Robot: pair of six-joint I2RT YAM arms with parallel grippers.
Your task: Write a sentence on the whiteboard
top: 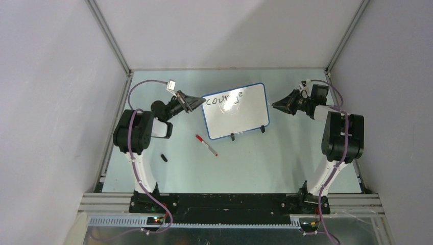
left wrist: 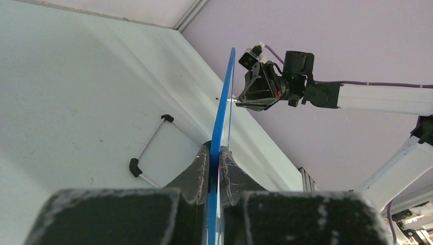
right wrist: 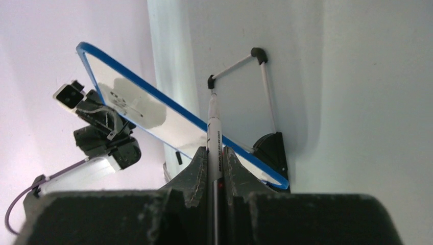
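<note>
The whiteboard (top: 240,115) stands on its two black feet in mid-table, blue-rimmed. The word "courage" (top: 224,97) is partly written in black along its top; no other words of the sentence show. My left gripper (top: 195,103) is shut on the board's left edge. The left wrist view shows the blue rim (left wrist: 223,115) edge-on, clamped between the fingers of that gripper (left wrist: 215,155). My right gripper (top: 277,105) is shut on a white marker (right wrist: 213,130), which points at the board's right edge. I cannot tell whether its tip touches. The board also shows in the right wrist view (right wrist: 133,99).
A red-capped marker (top: 206,145) lies on the table in front of the board. A small black cap (top: 164,157) lies nearer the left arm. The board's wire stand (right wrist: 245,61) sticks out behind it. Grey walls enclose the table on three sides.
</note>
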